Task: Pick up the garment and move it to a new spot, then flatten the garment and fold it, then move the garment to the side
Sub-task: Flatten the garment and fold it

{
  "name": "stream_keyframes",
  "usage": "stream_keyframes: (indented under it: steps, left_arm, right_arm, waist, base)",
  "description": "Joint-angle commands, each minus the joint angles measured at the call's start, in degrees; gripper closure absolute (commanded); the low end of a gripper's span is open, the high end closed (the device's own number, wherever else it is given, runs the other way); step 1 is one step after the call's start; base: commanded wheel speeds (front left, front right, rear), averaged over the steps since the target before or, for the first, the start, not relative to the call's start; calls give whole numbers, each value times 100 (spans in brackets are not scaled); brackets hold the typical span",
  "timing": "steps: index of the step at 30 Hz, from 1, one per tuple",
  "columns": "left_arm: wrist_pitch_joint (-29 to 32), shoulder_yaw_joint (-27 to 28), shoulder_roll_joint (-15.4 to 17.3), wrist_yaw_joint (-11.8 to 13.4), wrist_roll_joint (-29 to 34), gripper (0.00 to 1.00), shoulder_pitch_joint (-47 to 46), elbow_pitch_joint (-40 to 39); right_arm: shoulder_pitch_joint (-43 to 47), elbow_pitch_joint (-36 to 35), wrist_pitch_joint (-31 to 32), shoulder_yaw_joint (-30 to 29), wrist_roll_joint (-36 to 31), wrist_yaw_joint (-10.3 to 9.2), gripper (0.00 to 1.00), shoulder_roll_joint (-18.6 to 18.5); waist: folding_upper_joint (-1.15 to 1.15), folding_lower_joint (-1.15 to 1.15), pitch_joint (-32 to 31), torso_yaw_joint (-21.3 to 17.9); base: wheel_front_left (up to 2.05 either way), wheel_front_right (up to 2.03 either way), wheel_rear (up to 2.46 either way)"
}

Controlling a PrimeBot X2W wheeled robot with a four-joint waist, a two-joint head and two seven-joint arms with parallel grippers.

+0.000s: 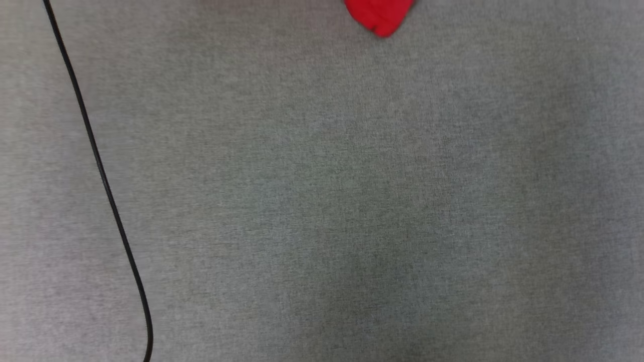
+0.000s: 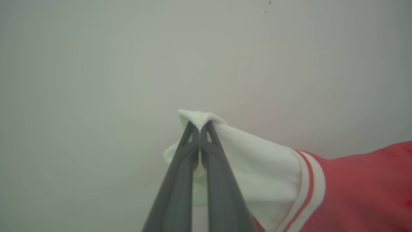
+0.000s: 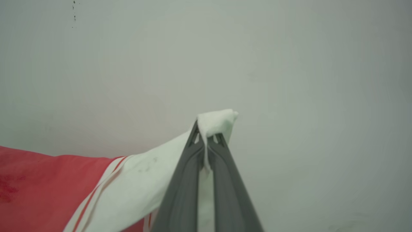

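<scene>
Pale backdrop (image 2: 96, 64); left hand (image 2: 200, 124), right hand (image 3: 206, 136) tight on garment (image 2: 264, 167) sleeves.

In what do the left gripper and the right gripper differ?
The left gripper has the garment trailing to its view's right; the right gripper, to its view's left. White cloth caps the left gripper's tips but bunches rightward above the right gripper's. Both pinch white sleeve cloth.

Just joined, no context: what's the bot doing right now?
The left gripper is shut on one white sleeve of the red garment, and the right gripper is shut on the other sleeve. The cloth spans between them, apparently held up. In the head view a red tip shows at the top edge over the grey surface, with a black cable on the left.
</scene>
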Motion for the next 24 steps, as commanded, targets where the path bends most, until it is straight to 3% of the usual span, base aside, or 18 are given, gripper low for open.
stream_keyframes:
  steps: [1,9,14,19,24]
  left_arm:
    - [-107,5,-6,-46,-21,100,-96,99]
    - [-542,-40,-172,-176,-227,100,260,823]
    - [-803,-93,-437,-233,-427,100,621,1297]
    - [-966,-152,-745,-251,-647,100,1245,1567]
    - [-994,-195,-896,-254,-780,100,2150,1331]
  right_arm:
    - [-121,148,-100,49,-43,-4,100,45]
    - [132,1070,-550,236,79,-4,100,225]
    - [442,1806,-882,361,196,-4,100,293]
    - [968,2492,-1224,430,327,-4,100,308]
    - [1653,2949,-1553,397,531,-4,100,315]
  waist:
    - [0,-2,175,-71]
    - [0,-2,460,-83]
    - [0,-2,503,-8]
    - [0,-2,318,115]
    - [0,-2,-36,219]
  base:
    - [0,0,0]
    - [0,0,0]
    - [0,0,0]
    - [0,0,0]
    - [0,0,0]
